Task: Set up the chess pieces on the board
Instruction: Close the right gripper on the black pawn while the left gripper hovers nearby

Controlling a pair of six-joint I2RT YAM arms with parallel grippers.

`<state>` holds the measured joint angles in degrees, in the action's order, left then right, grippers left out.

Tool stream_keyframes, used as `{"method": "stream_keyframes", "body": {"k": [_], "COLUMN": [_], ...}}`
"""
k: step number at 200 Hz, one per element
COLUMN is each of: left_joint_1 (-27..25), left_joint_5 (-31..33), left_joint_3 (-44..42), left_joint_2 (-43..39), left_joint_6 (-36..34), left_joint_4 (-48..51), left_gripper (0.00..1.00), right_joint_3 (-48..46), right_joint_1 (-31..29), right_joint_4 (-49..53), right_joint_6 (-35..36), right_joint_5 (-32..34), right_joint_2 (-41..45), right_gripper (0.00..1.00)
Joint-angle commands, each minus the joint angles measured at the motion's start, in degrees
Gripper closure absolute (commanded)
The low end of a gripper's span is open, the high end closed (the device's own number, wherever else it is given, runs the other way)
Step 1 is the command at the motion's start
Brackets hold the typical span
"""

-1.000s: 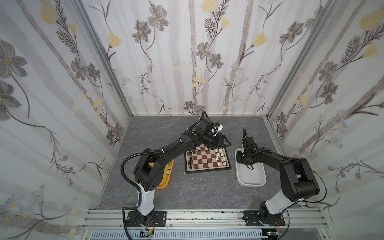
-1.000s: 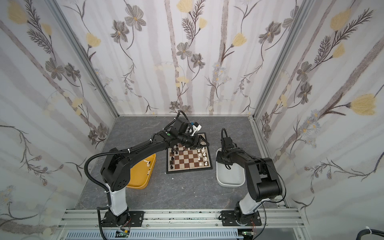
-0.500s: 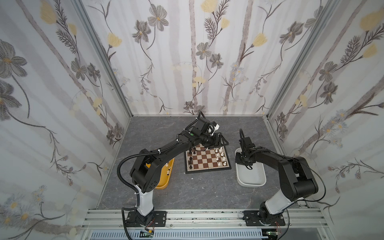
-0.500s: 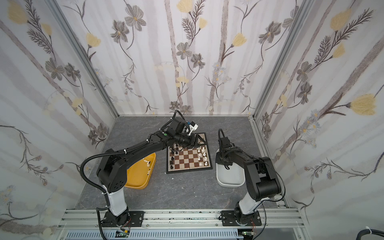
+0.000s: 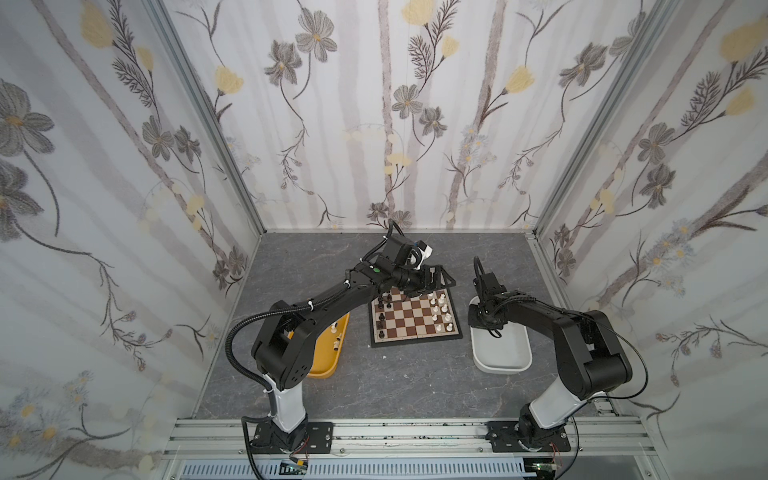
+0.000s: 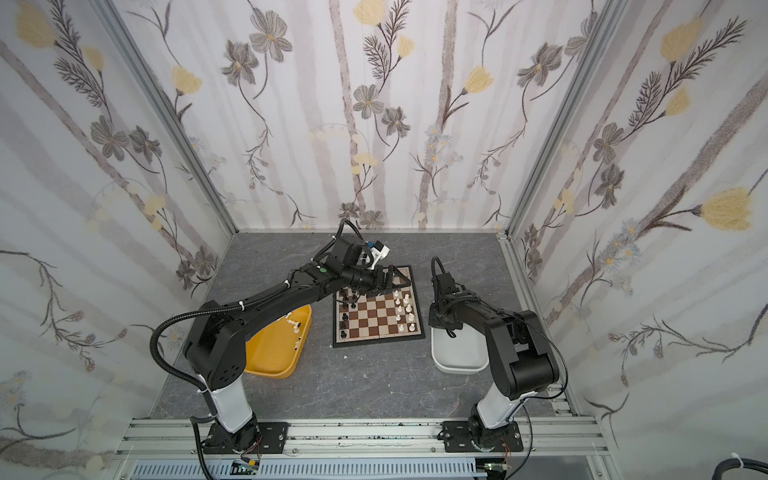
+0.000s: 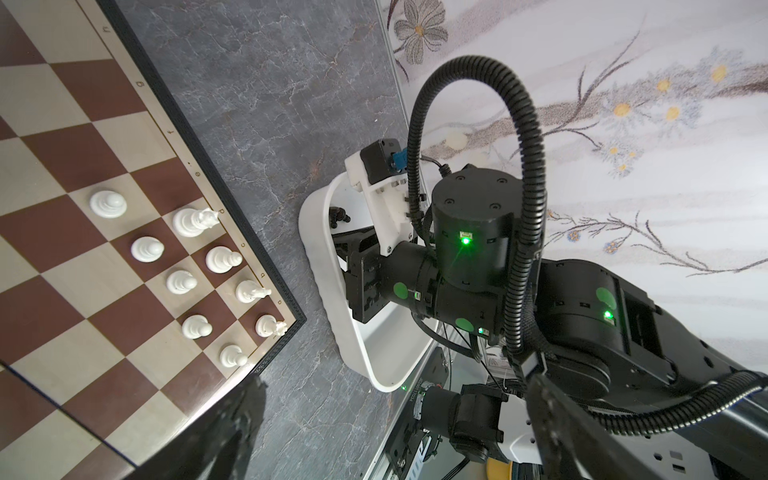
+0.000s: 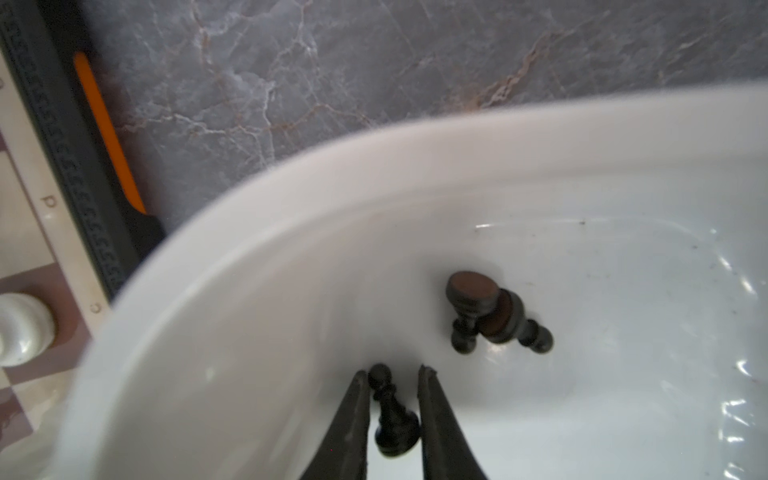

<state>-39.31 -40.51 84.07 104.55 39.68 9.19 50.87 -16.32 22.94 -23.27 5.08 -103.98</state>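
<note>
1. Step in hand: picking a black piece out of the tub. The right fingers (image 8: 353, 419) reach into the white oval plastic tub (image 8: 270, 216) and stand close on either side of a small glossy black pawn (image 8: 390, 419). I cannot tell whether they pinch it yet.
2. Two spare black pieces (image 8: 490, 316) lie tipped over just beyond the right fingers, touching each other.
3. The left fingers (image 7: 232, 428) are spread wide and empty, hovering over the far edge of the flat brown-and-cream chessboard (image 5: 409, 322).
4. On the board, white chessmen (image 7: 183, 282) stand in two files on the side towards the right fingers. Black chessmen (image 5: 380, 309) stand on the opposite side, below the left arm. Both camps look incomplete. A few white pieces wait in the yellow plastic tub (image 5: 324, 361).
5. Next move, as I judge it: a firm pinch on the pawn and a straight lift over the tub wall. Then a carry across to the black side, clear of the standing white men and the left arm.
6. The worktop (image 5: 395, 386) is flat, grey and marble-veined. Floral wall panels (image 5: 374, 124) close in three sides.
</note>
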Motion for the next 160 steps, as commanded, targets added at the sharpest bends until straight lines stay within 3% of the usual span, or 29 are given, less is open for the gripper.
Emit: {"method": "stream_keyframes", "body": {"k": [1,160], "left_joint_1": [0.11,0.37], "left_joint_5": [-0.02,-0.09], "left_joint_3": [-0.23,1.22], "left_joint_2": [-0.75,1.34], "left_joint_6": [0.75,0.31], "left_joint_4": [-2.59,-0.34], "left_gripper": [0.0,0.0], "right_joint_3": [-0.6,-3.67], "right_joint_1": [-0.32,-0.17], "right_joint_4": [2.81,-1.35], "right_joint_6": [0.68,-0.55], "right_joint_5": [-0.26,-1.45], "right_joint_2": [-0.8,6.9], "right_gripper": [0.79,0.88]}}
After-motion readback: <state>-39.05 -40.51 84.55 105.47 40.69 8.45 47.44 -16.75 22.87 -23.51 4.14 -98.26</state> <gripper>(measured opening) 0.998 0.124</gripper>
